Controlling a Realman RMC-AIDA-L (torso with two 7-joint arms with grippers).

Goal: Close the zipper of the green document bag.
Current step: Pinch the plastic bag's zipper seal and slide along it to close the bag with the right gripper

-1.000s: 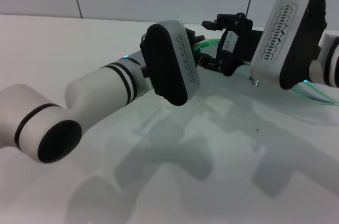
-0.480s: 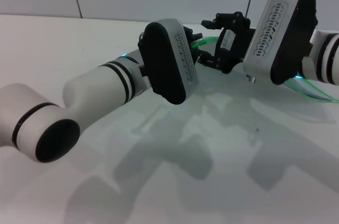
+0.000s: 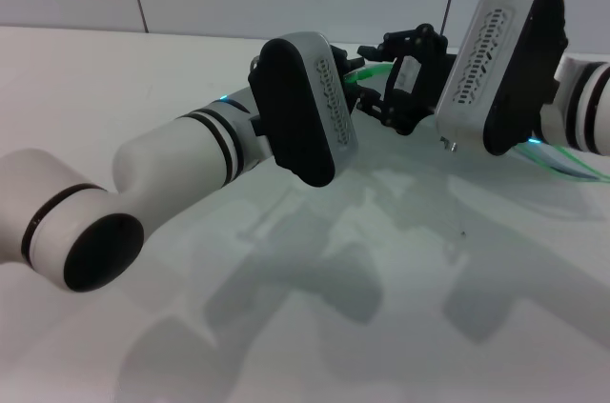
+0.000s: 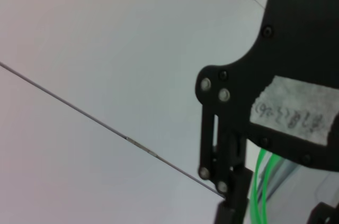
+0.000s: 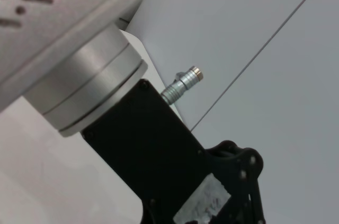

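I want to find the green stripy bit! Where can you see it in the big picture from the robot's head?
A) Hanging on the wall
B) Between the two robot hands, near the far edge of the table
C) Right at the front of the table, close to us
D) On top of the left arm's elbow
B: the zipper shows as a bright green strip between the left gripper and the right gripper, far back above the table.

Two glossy white arms with black joint bands and black end caps carry white, slot-vented wrist housings edged in black, ending in black screw-studded linkage grippers, one bearing a handwritten white label.
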